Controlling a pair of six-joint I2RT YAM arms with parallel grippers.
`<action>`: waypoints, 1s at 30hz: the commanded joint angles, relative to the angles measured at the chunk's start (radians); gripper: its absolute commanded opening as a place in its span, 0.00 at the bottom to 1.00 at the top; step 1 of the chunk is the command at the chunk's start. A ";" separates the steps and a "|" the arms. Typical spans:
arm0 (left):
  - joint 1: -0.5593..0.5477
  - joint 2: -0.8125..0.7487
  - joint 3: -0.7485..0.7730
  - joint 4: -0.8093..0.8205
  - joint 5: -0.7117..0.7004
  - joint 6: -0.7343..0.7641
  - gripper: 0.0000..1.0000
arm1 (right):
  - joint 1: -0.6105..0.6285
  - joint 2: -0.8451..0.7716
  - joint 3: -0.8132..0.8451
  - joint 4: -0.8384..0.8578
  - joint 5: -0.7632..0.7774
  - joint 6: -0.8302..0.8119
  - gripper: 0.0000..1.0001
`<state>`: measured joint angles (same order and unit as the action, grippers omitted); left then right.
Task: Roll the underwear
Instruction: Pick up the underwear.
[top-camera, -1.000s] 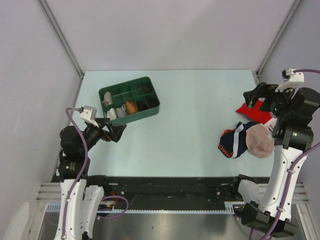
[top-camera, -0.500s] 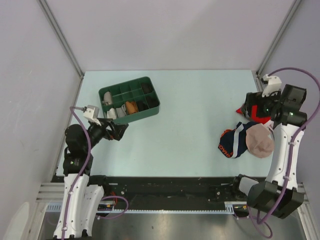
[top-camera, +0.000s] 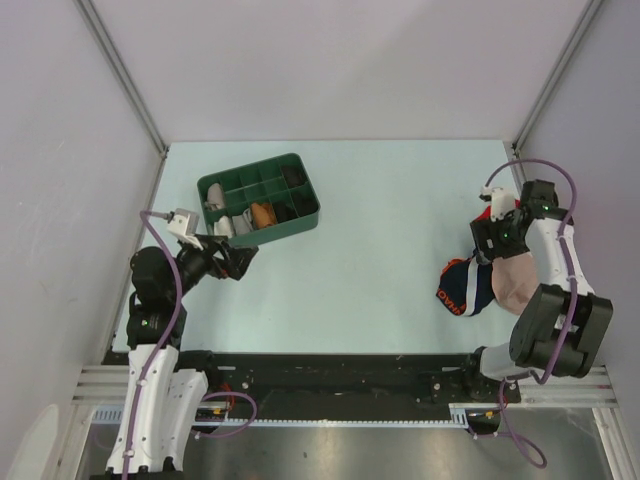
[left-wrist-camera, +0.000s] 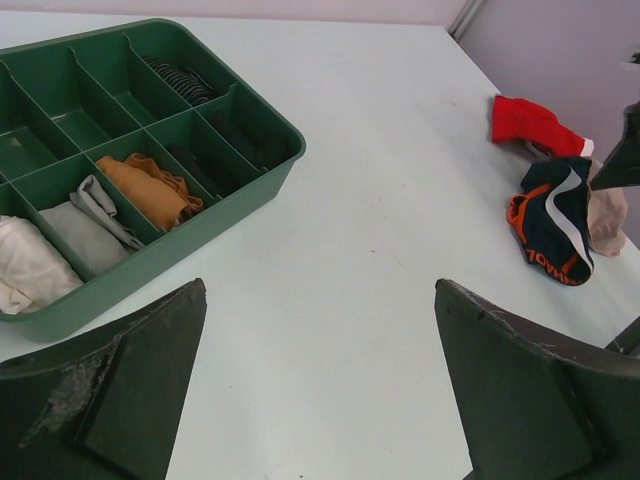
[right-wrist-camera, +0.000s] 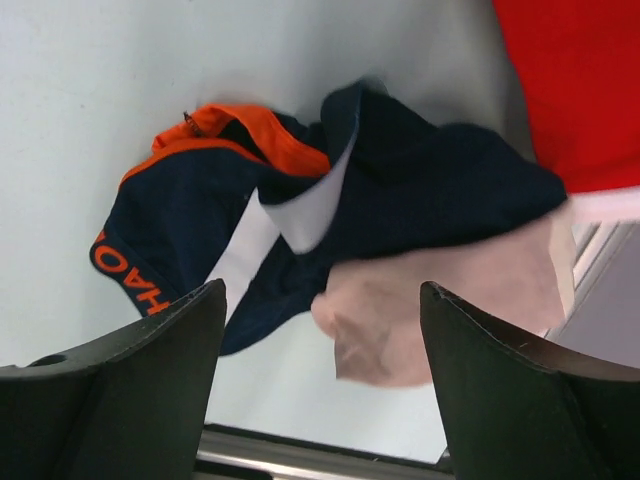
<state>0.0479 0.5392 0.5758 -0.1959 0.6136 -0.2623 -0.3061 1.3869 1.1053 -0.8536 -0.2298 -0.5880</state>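
The underwear (top-camera: 462, 283) is navy with orange trim and a white stripe. It lies crumpled at the right side of the table, partly under a beige-pink cloth (top-camera: 520, 282). My right gripper (top-camera: 489, 243) is open and empty, just above the pile's far edge. In the right wrist view the underwear (right-wrist-camera: 400, 190) lies ahead of the open right gripper (right-wrist-camera: 320, 290), which touches nothing. My left gripper (top-camera: 235, 262) is open and empty at the left, far from it. The left wrist view shows that gripper (left-wrist-camera: 320, 285) open and the underwear (left-wrist-camera: 548, 225) far off.
A green divided tray (top-camera: 306, 222) with rolled cloths stands at the back left, close to my left gripper; it also shows in the left wrist view (left-wrist-camera: 200, 235). A red cloth (right-wrist-camera: 580, 90) lies just beyond the underwear, mostly hidden by my right arm from above. The table's right edge is close.
My right arm has swung down and inward, bringing its gripper from above the red cloth to just over the pile. The left arm has barely moved.
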 joint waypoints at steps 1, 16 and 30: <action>-0.002 0.004 -0.007 0.030 0.015 -0.011 1.00 | 0.074 0.079 -0.007 0.102 0.092 -0.030 0.80; -0.003 0.013 -0.007 0.016 0.003 -0.006 1.00 | 0.170 -0.038 -0.024 0.146 0.164 -0.049 0.00; -0.002 0.013 -0.014 0.039 0.049 -0.009 1.00 | 0.190 -0.331 0.235 0.103 -0.005 0.065 0.00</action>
<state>0.0479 0.5549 0.5682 -0.1951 0.6289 -0.2623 -0.1268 1.1004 1.2472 -0.7959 -0.1665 -0.5961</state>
